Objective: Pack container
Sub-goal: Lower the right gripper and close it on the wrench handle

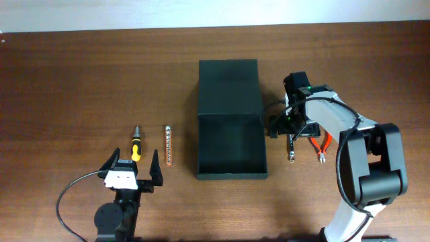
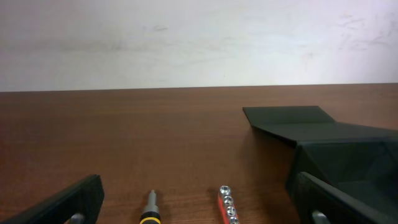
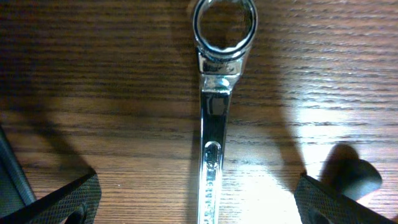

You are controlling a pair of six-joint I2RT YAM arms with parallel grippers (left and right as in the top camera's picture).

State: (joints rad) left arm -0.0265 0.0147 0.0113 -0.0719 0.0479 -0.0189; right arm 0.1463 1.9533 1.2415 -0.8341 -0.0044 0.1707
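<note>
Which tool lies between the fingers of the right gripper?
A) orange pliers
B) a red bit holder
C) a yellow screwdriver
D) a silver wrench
D: the right wrist view shows a silver wrench lying flat in the gap of the open right gripper, touched by neither finger.

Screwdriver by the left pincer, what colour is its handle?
Yellow and black, on the small metal-tipped screwdriver; the overhead view shows it best.

A brown wood-grain table [image 1: 67,81] carries an open matte black container [image 1: 230,144] (its lid lies flat toward the far edge). Left of it lie a yellow-handled screwdriver [image 1: 136,144] and a red bit strip [image 1: 168,146]. To its right lie a chrome wrench [image 3: 214,143] and red-handled pliers [image 1: 322,146].
</note>
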